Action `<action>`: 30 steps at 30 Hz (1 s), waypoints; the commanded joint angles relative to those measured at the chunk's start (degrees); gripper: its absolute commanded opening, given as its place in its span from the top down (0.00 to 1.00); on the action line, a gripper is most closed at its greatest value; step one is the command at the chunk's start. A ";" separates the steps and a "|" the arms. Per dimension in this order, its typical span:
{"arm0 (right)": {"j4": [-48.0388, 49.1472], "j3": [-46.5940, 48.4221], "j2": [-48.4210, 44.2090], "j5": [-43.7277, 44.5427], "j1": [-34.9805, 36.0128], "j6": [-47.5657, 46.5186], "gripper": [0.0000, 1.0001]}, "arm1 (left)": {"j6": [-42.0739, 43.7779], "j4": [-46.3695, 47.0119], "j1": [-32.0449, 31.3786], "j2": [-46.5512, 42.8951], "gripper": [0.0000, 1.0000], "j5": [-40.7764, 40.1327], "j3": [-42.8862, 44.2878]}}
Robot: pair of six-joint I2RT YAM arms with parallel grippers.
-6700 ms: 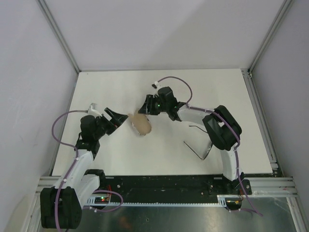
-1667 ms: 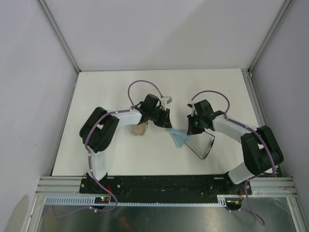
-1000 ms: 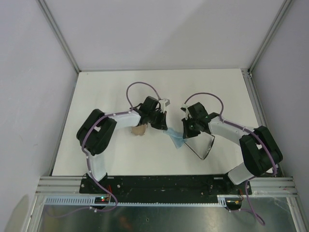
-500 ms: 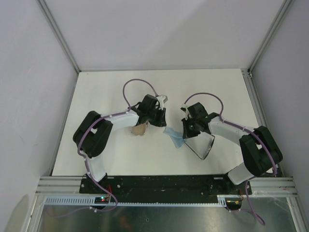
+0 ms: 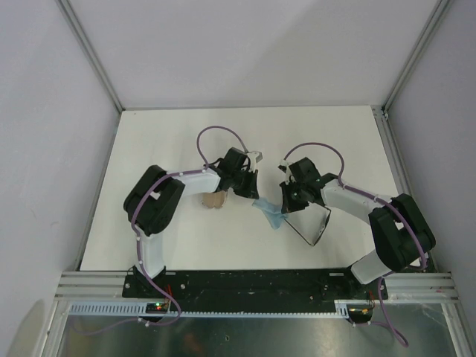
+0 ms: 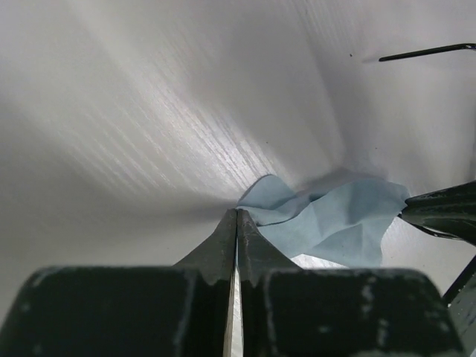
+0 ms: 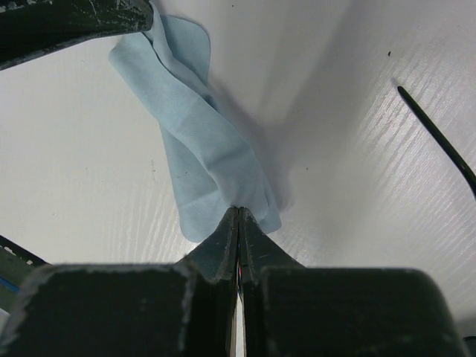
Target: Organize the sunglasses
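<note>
Top external view: at mid-frame we pinch the cloth [image 5: 269, 210] from both ends. The left gripper [image 5: 253, 195] is clamped on its upper-left corner and the right gripper [image 5: 283, 210] on its lower-right edge, probably to spread or fold it. The sunglasses [image 5: 318, 229] lie unheld just lower right of the right gripper.

The left arm [image 5: 160, 197] and the right arm [image 5: 375, 208] both reached inward from their bases with elbows bowed outward. The left claw [image 5: 254, 197] and the right claw [image 5: 283, 208] pointed toward each other, near but apart. Each was angled downward, with its two fingers pressed tightly together at the tips.
</note>
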 commanded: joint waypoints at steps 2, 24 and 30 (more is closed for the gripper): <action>1.00 0.24 -0.16 -1.12 -0.80 -0.05 1.00 | -1.01 0.41 -0.48 -2.35 0.99 2.24 2.71; -5.09 6.43 -7.59 0.57 9.49 -0.38 1.00 | -6.17 -0.59 0.37 -24.41 1.00 -8.30 -7.48; -4.63 6.05 -8.96 -1.09 10.53 1.04 1.00 | -8.65 -1.97 0.85 -29.28 1.00 -6.97 -12.00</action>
